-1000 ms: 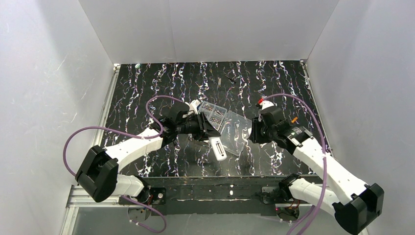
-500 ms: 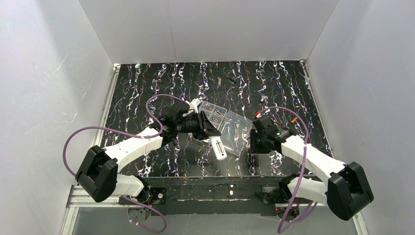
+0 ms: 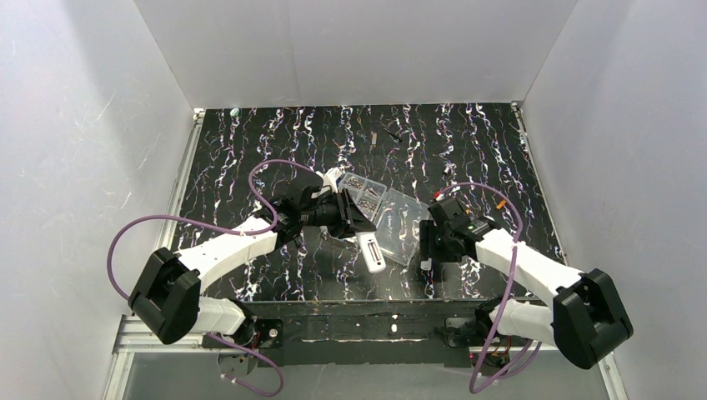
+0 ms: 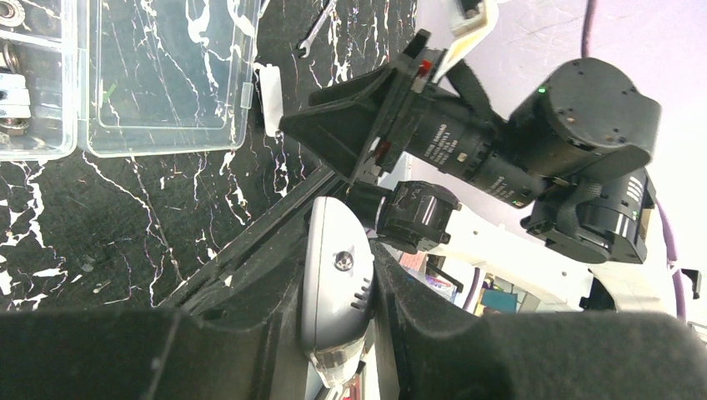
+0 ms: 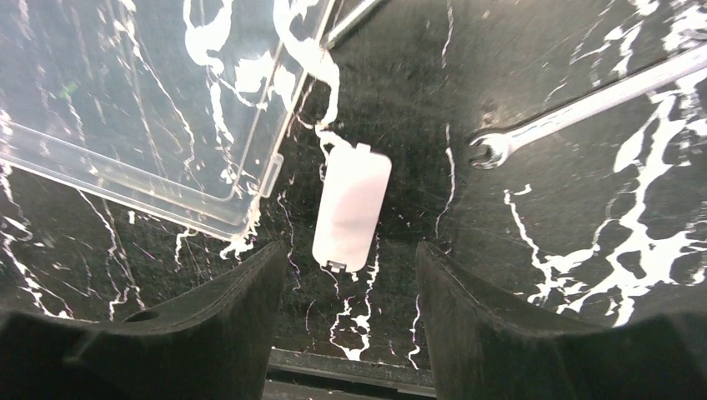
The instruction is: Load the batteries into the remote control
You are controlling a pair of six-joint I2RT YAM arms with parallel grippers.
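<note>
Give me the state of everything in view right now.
left gripper: shut on the remote control.
remote control: held by the left gripper.
right gripper: open, straddling the white cover, not touching.
white cover: detached, flat on the table.
clear box: lid open.
wrench: flat on the table.

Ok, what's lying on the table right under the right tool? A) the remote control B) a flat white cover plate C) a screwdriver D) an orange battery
B: in the right wrist view a flat white cover plate lies on the table below the open right tool. Nothing is touching it, and a wrench lies beside it.
</note>
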